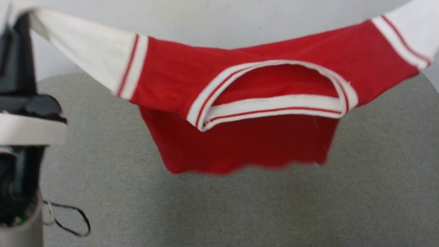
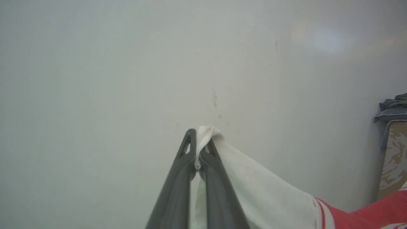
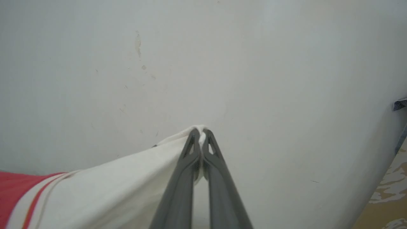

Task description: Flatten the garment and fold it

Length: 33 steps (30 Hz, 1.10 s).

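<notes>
The garment (image 1: 240, 137), a red jersey with white sleeves and striped trim, hangs stretched in the air above the grey table (image 1: 219, 212), collar facing me and hem dangling just over the cloth surface. My left gripper (image 2: 200, 143) is shut on the tip of one white sleeve (image 2: 260, 194). My right gripper (image 3: 201, 135) is shut on the tip of the other white sleeve (image 3: 127, 184). In the head view the left arm (image 1: 20, 103) rises at the left edge, with the sleeve (image 1: 85, 58) running to the top left corner. The lettering is hidden.
A pale wall (image 1: 219, 20) stands close behind the table. A dark cable loop (image 1: 72, 219) hangs by the left arm. In the left wrist view a grey cloth (image 2: 394, 108) lies on a brown patterned surface at the far right.
</notes>
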{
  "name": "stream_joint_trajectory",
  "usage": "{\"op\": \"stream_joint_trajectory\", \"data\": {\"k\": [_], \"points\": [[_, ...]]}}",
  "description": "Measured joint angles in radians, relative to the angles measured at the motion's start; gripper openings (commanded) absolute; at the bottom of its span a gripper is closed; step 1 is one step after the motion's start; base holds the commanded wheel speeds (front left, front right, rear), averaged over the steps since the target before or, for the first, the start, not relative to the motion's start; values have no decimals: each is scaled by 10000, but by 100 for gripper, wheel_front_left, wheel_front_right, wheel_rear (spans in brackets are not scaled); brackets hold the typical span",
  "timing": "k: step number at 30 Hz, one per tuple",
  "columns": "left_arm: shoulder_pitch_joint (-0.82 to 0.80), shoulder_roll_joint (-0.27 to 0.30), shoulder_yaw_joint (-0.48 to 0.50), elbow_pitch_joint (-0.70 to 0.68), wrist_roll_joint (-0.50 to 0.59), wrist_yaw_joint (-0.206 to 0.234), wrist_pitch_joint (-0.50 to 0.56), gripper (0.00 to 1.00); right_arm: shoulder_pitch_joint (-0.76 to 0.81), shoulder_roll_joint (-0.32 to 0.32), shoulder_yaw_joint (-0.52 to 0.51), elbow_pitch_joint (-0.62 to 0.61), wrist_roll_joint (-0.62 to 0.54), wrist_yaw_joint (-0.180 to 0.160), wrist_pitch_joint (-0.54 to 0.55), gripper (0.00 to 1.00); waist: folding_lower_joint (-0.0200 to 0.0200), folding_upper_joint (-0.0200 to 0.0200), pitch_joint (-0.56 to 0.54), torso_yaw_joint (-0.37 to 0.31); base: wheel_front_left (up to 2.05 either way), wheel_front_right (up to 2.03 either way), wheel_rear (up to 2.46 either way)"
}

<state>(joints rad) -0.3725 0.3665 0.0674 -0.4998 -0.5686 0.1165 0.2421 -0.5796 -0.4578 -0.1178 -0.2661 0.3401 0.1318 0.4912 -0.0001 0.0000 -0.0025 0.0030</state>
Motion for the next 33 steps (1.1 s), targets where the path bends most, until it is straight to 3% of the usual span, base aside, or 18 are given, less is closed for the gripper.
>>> {"op": "stream_joint_trajectory", "data": {"k": [8,15,21,26,33], "points": [[-1781,708,309,736,-123,-56,341,0,-2013,-510,872,890,136,0,-324,0,1,0,636,-148,0,0,0],[-4149,1172,-58,2485,-176,-523,523,0,-4748,-874,1751,2876,-111,0,-1287,0,3,0,1818,-217,0,0,0],[-6834,1540,-483,4550,247,-932,125,0,-7386,-922,3085,5081,-1051,10,-2504,0,5,0,3116,-283,0,0,0],[-9147,1438,-855,6404,458,-1158,-407,0,-9434,-481,3402,6984,-1572,10,-3244,0,7,0,4244,-317,0,0,0],[-11517,1131,-1162,8470,959,-1275,-1875,0,-11466,395,2759,9112,-2685,10,-4546,0,5,0,5718,-342,0,0,0]]}}
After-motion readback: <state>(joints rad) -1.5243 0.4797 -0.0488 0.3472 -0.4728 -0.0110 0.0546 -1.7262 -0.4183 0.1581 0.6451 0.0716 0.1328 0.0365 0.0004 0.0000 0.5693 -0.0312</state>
